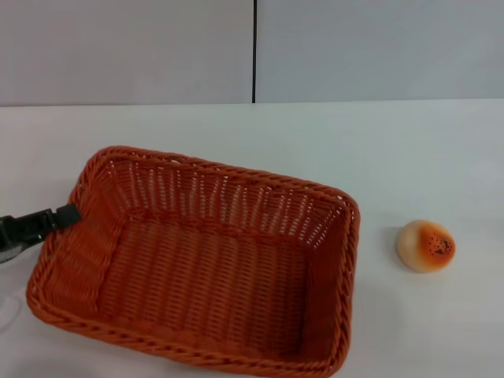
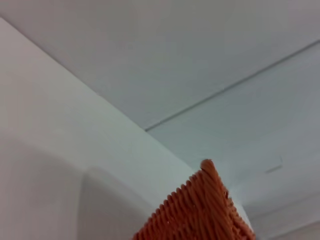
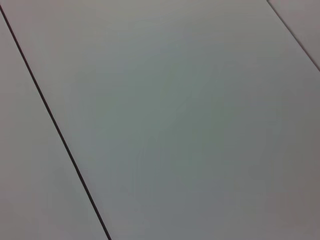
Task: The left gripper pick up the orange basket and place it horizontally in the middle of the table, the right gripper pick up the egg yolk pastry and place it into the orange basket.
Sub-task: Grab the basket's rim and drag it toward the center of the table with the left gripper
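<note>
The orange basket point(image 1: 236, 175) lies on the white table point(image 1: 409, 150), left of centre in the head view, skewed so its long side runs from upper left to lower right. My left gripper point(image 1: 66, 214) comes in from the left edge and is shut on the rim of the basket's left short wall. A corner of the basket point(image 2: 200, 215) also shows close up in the left wrist view. The egg yolk pastry point(image 1: 426, 246) sits on the table to the right of the basket, a short gap away. My right gripper is out of view.
A pale wall with a dark vertical seam point(image 1: 253, 51) stands behind the table. The right wrist view holds only a plain pale surface with a dark line point(image 3: 55, 125).
</note>
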Motion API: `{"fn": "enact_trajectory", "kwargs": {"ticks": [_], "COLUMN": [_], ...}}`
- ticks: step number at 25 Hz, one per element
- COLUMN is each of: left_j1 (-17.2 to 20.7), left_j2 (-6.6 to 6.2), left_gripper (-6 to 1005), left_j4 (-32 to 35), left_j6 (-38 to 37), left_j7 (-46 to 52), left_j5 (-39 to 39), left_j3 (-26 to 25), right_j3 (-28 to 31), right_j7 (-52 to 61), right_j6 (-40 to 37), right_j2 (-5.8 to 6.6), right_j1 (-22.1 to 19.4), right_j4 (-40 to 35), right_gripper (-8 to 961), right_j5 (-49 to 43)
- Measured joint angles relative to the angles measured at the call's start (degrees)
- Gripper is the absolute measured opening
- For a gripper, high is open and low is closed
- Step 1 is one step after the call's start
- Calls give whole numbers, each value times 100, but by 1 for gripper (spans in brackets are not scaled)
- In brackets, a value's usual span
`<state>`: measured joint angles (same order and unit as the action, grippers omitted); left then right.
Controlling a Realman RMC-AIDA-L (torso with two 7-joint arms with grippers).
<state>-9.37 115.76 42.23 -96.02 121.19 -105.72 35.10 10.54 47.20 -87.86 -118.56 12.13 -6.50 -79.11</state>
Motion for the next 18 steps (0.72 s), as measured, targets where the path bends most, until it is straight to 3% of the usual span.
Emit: {"fn": "enact_trajectory", "kwargs": {"ticks": [6, 7, 9, 11, 16, 18], "left_j1": [-59, -97, -150, -205, -418, -513], "left_j2": [-61, -207, -407, -469, -537, -543], "left_gripper": [245, 246, 363, 480, 674, 674], "left_j4": [7, 7, -1, -2, 8, 9], "left_j6": [-130, -272, -538, -733, -1154, -1262], "left_j7": [-9, 43, 85, 94, 71, 33], "left_j5": [-184, -396, -500, -630, -1072, -1223], "left_j3": [-1, -39, -4, -14, -34, -32], "right_j3": [0, 0, 0, 0, 0, -32], "right_j7": [-3, -3, -3, -3, 0, 22], "right_j6": [19, 19, 19, 19, 19, 19], "right_j2": [0, 0, 0, 0, 6, 14], "right_j1": [33, 35, 40, 49, 82, 103], "right_j4": [0, 0, 0, 0, -23, -34], "right_gripper": [685, 684, 683, 682, 680, 679], "right_j5": [0, 0, 1, 1, 1, 1]}}
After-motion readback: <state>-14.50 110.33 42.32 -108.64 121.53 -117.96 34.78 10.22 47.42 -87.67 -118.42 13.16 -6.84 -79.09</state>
